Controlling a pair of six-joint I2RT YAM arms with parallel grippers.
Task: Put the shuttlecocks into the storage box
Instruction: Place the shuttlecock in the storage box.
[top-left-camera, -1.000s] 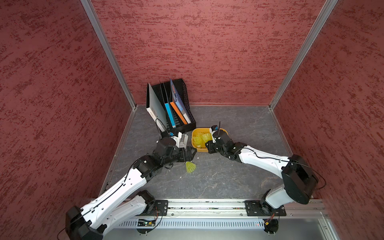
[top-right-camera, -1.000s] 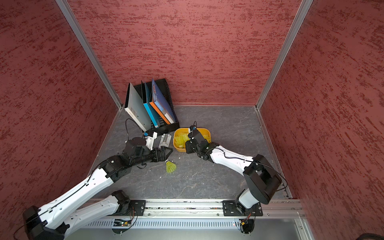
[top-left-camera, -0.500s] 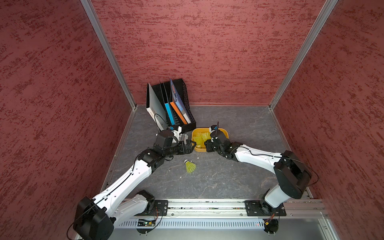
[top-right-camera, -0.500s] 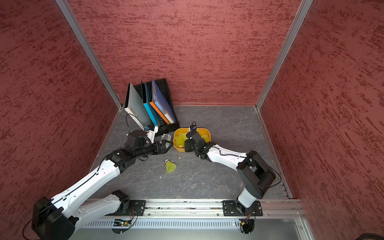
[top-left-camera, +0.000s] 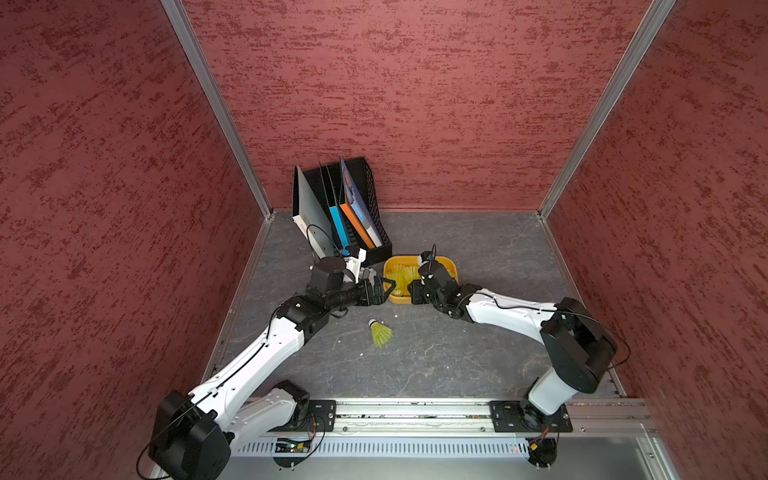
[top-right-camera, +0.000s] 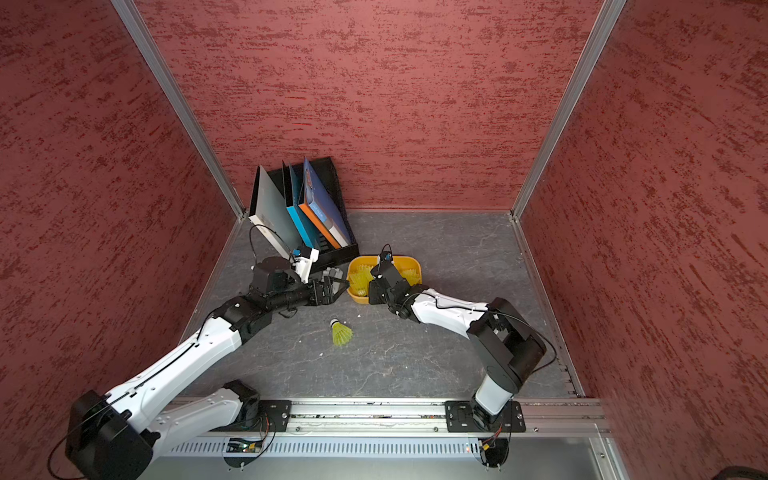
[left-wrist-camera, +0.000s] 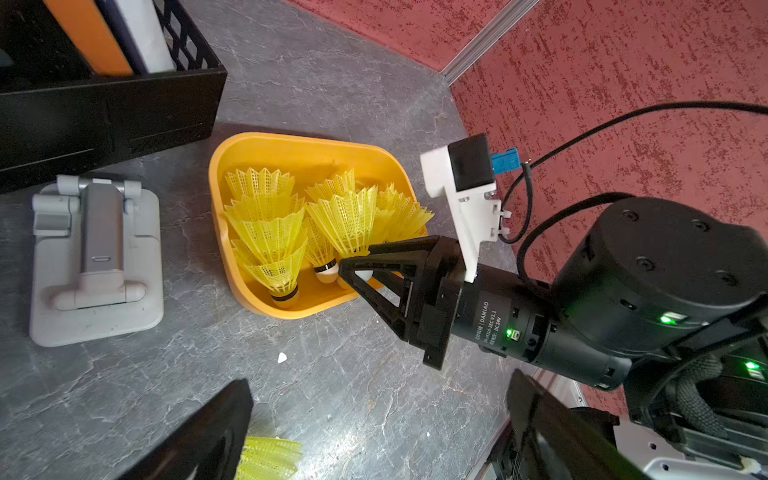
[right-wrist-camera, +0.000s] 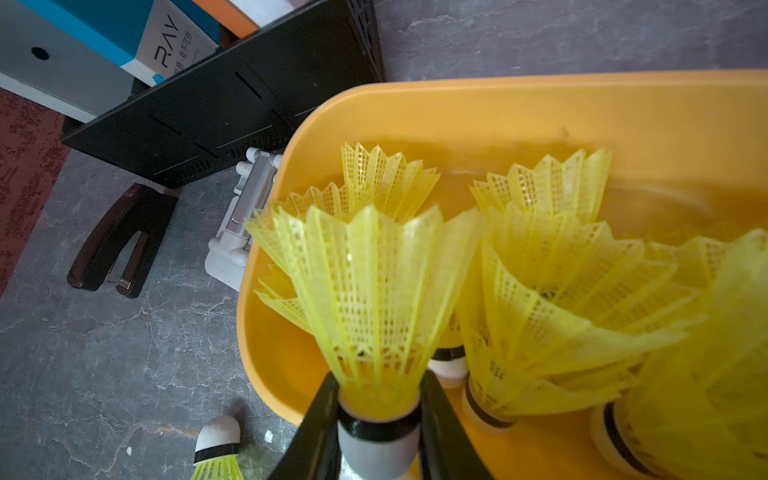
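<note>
White book spine (right-wrist-camera: 168, 48) reads "RAY"; right gripper (right-wrist-camera: 378, 399) clamps shuttlecock (right-wrist-camera: 370, 291); left gripper (top-left-camera: 384, 289) seemingly wide.

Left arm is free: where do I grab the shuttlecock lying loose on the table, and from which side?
Grip the loose shuttlecock at its white tip, by the dark band, coming from above with fingers across it. It lies on its side, tip toward the left gripper; the tip is narrow and solid, while the flared mesh skirt would probably crush.

shuttlecocks (left-wrist-camera: 266, 232) in storage box (left-wrist-camera: 291, 144), file rack (top-left-camera: 371, 195) behind
</note>
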